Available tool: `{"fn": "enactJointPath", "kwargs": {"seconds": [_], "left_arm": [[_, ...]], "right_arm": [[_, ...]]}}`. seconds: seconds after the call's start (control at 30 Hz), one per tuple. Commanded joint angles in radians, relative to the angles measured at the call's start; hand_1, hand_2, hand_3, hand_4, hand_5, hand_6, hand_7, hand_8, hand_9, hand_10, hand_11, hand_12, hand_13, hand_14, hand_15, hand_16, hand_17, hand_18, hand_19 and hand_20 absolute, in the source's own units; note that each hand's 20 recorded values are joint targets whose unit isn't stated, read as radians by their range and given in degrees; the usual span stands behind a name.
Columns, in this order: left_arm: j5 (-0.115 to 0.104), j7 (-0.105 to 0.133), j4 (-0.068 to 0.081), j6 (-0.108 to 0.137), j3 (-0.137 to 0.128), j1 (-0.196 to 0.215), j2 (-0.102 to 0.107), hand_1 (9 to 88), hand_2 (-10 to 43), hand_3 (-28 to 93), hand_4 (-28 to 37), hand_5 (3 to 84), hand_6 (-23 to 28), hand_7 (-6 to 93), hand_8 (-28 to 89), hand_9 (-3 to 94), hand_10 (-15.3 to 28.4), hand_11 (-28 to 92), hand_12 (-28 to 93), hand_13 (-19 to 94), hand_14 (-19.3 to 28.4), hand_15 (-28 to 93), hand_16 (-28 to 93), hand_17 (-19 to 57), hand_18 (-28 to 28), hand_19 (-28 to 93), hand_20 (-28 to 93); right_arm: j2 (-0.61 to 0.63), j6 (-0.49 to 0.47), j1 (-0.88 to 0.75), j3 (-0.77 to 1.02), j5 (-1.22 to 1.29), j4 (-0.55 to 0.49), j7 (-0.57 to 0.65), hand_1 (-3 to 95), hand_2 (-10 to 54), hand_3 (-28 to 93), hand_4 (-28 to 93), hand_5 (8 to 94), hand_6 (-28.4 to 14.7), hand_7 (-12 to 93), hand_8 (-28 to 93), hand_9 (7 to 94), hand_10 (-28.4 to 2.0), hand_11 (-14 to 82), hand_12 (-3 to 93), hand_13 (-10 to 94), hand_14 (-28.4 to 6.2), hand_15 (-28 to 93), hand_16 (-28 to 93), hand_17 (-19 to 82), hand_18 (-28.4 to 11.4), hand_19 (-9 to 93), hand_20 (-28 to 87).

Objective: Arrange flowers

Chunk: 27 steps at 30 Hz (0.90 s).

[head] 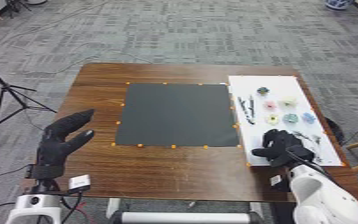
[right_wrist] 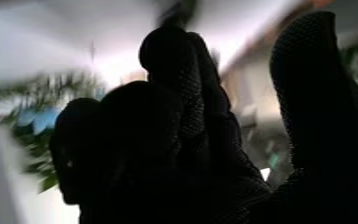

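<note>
Showing six flowers on one white sheet, right hand at its near end, thumb apart from fingers, left hand near the tabletop's left edge, likewise parted

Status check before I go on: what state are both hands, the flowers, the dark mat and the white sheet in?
Left hand: open, thumb apart from fingers, raised at the table's left side.
Right hand: partly closed, over the near part of the white sheet.
Pink flower: on the sheet, off the mat.
Blue flower: likewise.
Dark mat: flat.
White sheet: flat, bearing flowers.
</note>
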Motion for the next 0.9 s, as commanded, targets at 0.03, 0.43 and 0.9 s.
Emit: {"fn": "enactJointPath", "kwargs": {"seconds": [0.03, 0.43, 0.9], "left_arm": [[0.019, -0.012, -0.012, -0.021, -0.008, 0.002, 0.003, 31.3, -9.5, 66, -21.7, 47.9, -3.4, 18.0, -12, 43.9, 12.2, 18, 11, 36, 15.5, 15, 1, 4.3, 14.3, 14, 18], [0.001, -0.009, -0.017, -0.018, -0.009, 0.016, 0.009, 31.3, -9.5, 66, -21.5, 48.5, -3.7, 18.1, -12, 44.1, 12.2, 18, 11, 36, 15.6, 17, 1, 4.2, 14.3, 14, 19], [0.013, -0.026, -0.024, -0.034, -0.017, 0.02, 0.001, 31.3, -9.5, 66, -21.5, 48.5, -3.8, 18.1, -12, 44.1, 12.2, 18, 11, 36, 15.6, 18, 1, 3.8, 14.5, 14, 19]], "right_arm": [[0.093, -0.056, 0.094, -0.047, 0.007, 0.024, 0.018, 39.0, -9.5, 59, -19, 53.4, -5.6, 37, -6, 77.3, -13.6, 43.6, 37.6, 87, -4.6, 61, 35, 66, -9.4, 93, 48], [0.074, -0.027, 0.043, 0.04, 0.061, -0.076, 0.008, 39.1, -9.5, 58, -18, 53.0, -5.5, 38, -7, 78.5, -13.4, 43.1, 37.2, 88, -4.5, 60, 35, 66, -9.3, 93, 48], [0.1, -0.159, 0.016, 0.035, 0.042, -0.019, 0.082, 38.6, -9.5, 55, -15, 60.7, -7.3, 40, -4, 82.8, -13.5, 42.7, 36.1, 92, -3.7, 58, 36, 70, -7.7, 93, 48]]}}
